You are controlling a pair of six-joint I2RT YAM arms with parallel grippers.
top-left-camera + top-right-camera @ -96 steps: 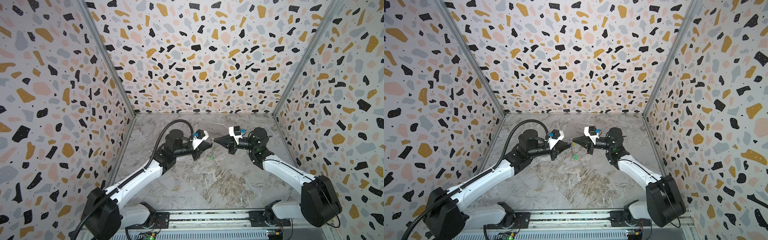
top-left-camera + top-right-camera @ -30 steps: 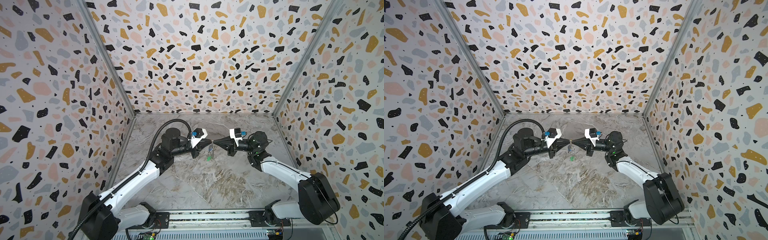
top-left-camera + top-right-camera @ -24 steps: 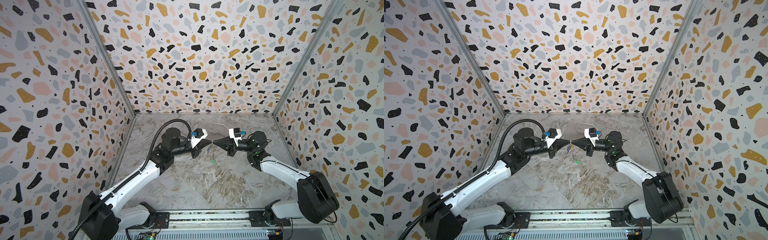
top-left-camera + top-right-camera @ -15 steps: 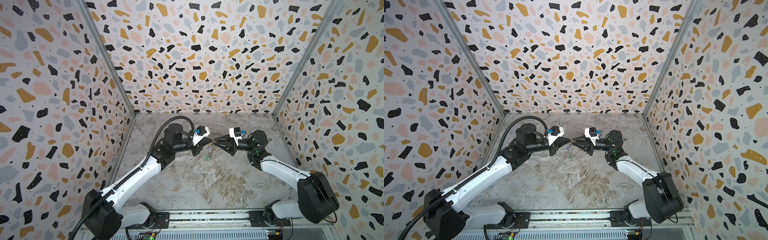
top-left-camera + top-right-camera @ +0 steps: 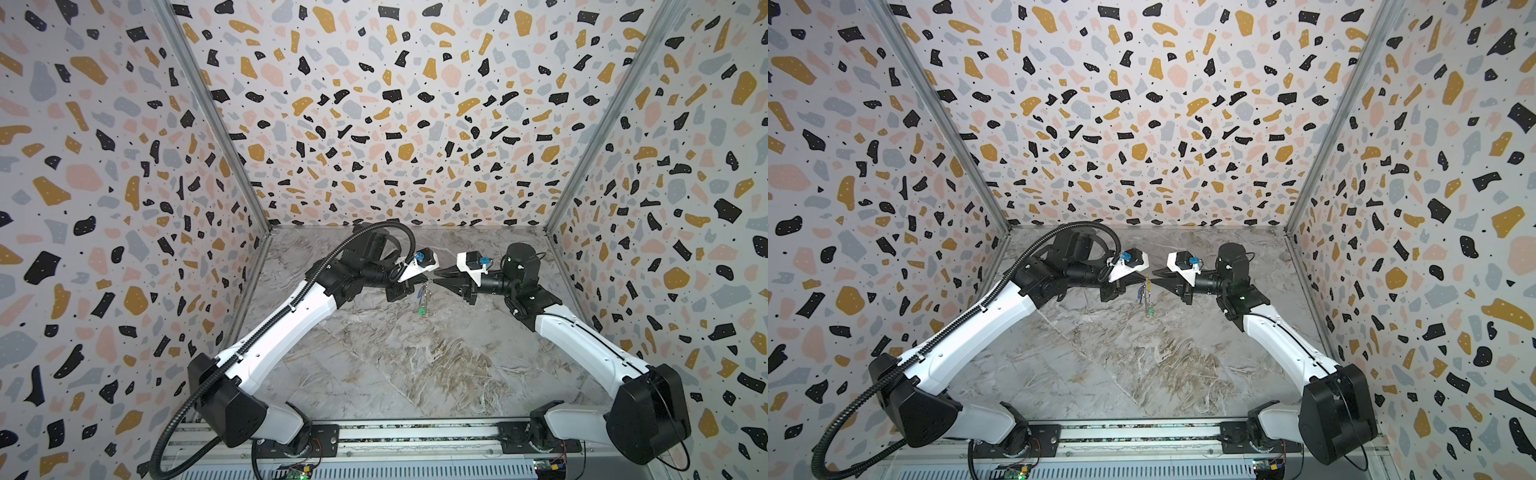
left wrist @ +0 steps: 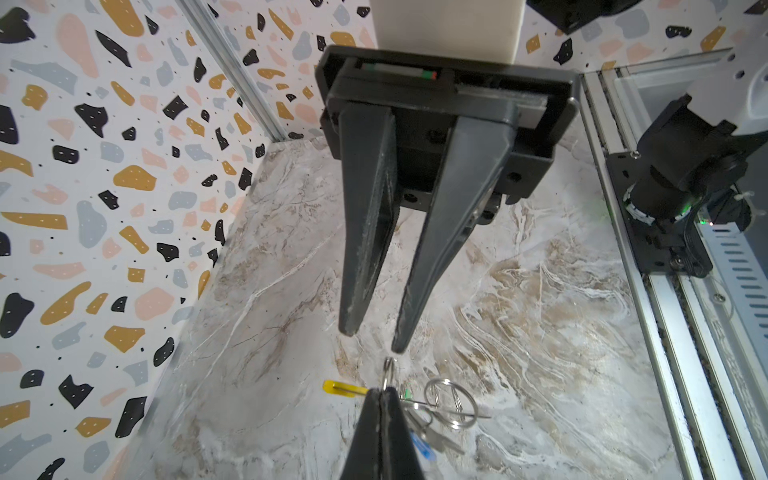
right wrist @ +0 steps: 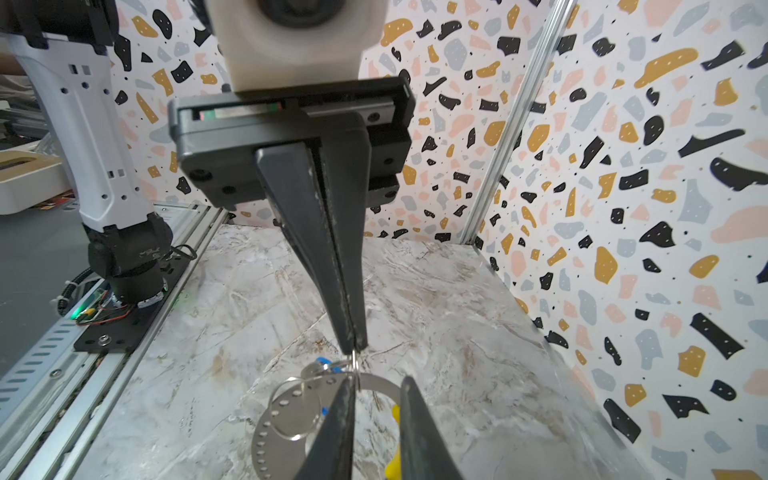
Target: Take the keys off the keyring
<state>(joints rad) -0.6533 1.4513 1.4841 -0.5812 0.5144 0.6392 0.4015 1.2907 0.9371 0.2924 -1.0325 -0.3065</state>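
The keyring [image 6: 451, 401] hangs in the air as a bunch of thin silver rings with a yellow sleeve [image 6: 343, 387]. My left gripper [image 6: 384, 390] is shut on it, and a small ring pokes out past the tips. A silvery key [image 6: 440, 440] with a blue tag [image 6: 422, 446] dangles below. In both top views a green tag [image 5: 422, 311] [image 5: 1149, 311] hangs lowest. My right gripper [image 7: 378, 380] faces the left gripper [image 7: 353, 347] tip to tip, open by a narrow gap with nothing clamped. The yellow sleeve [image 7: 395, 415] shows between its fingers.
The marble floor [image 5: 415, 365] lies well below the bunch. Speckled walls close in on three sides, and a metal rail [image 5: 415, 436] with both arm bases runs along the front. Both arms [image 5: 291, 324] [image 5: 582, 345] reach in towards the middle back.
My right gripper, shut on the bunch a second ago, has opened and let go. The left gripper has closed again on the keyring and shifted slightly towards the back.
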